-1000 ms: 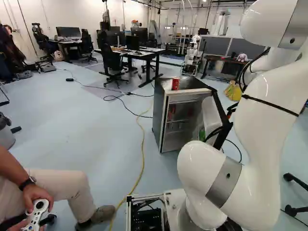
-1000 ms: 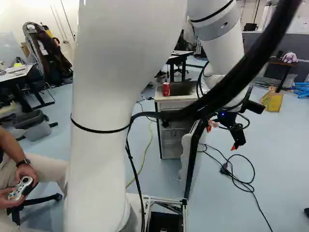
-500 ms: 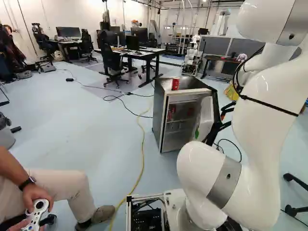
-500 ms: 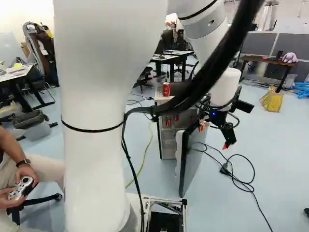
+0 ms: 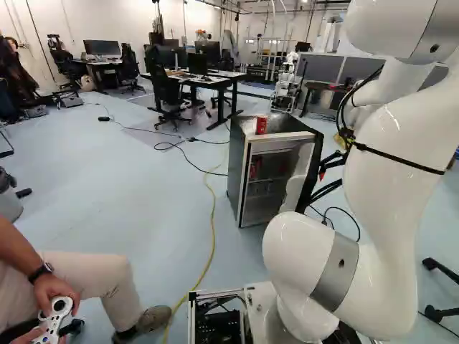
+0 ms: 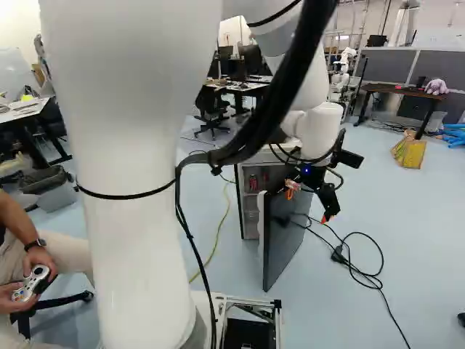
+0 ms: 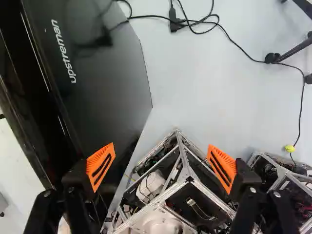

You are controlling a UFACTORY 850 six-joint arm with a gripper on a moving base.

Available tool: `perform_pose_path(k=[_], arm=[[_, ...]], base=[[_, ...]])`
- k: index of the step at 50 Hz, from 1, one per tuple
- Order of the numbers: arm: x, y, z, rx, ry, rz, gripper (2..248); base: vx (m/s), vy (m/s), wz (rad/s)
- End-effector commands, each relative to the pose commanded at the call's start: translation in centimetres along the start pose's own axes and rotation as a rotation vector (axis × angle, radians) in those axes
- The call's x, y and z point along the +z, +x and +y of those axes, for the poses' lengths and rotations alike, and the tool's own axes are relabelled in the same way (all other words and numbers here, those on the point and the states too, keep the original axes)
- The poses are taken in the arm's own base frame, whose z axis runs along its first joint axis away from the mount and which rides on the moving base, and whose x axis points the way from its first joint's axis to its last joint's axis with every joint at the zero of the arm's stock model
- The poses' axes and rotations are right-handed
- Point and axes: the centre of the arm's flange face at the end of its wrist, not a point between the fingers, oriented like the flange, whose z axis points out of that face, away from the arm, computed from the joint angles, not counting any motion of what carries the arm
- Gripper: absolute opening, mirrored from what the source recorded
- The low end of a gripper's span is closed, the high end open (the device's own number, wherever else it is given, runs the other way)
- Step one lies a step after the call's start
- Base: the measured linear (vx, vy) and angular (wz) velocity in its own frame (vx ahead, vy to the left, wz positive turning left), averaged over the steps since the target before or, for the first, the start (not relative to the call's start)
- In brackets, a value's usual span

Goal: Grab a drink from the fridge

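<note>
Fridge door [image 6: 287, 236] observed swung further toward closed; gripper [image 7: 161, 145], fingers apart, likely narrowing access to the drinks [image 6: 253, 182] inside

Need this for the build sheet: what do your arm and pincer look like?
Arm: glossy white, smooth rounded links, grey bands at joints. Thin black straps ring it; a thick black cable bundle runs outside. Pincer: black, two fingers, orange wedge-shaped pads with dark slots. Small blue light nearby.
</note>
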Motion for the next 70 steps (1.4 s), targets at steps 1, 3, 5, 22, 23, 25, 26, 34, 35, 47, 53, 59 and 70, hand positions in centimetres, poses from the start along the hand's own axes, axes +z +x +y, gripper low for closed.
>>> perform_pose_path(k=[1, 3, 5, 22, 23, 25, 26, 34, 35, 47, 53, 59, 70], arm=[[0.0, -0.1, -0.1, -0.003, 0.000, -0.001, 247], [0.0, -0.4, -0.4, -0.008, 0.000, -0.002, 247], [0.0, -0.6, -0.7, -0.014, 0.001, -0.004, 247], [0.0, -2.3, -3.2, -0.069, 0.004, -0.001, 247], [0.0, -2.3, -3.4, -0.073, 0.004, 0.001, 247], [0.0, -2.5, -3.7, -0.080, 0.004, 0.004, 247], [0.0, -2.5, -3.9, -0.084, 0.005, 0.006, 247], [0.0, -3.0, -5.3, -0.114, 0.007, 0.020, 247], [0.0, -3.1, -5.4, -0.118, 0.008, 0.022, 247], [0.0, -3.8, -7.5, -0.164, 0.013, 0.045, 247], [0.0, -4.2, -8.5, -0.187, 0.016, 0.057, 247], [-0.1, -4.5, -9.6, -0.211, 0.019, 0.069, 247], [-0.1, -5.0, -11.6, -0.256, 0.026, 0.092, 247]], base=[[0.000, 0.000, 0.000], [0.000, 0.000, 0.000], [0.000, 0.000, 0.000], [0.000, 0.000, 0.000], [0.000, 0.000, 0.000], [0.000, 0.000, 0.000], [0.000, 0.000, 0.000], [0.000, 0.000, 0.000], [0.000, 0.000, 0.000], [0.000, 0.000, 0.000], [0.000, 0.000, 0.000], [0.000, 0.000, 0.000], [0.000, 0.000, 0.000]])
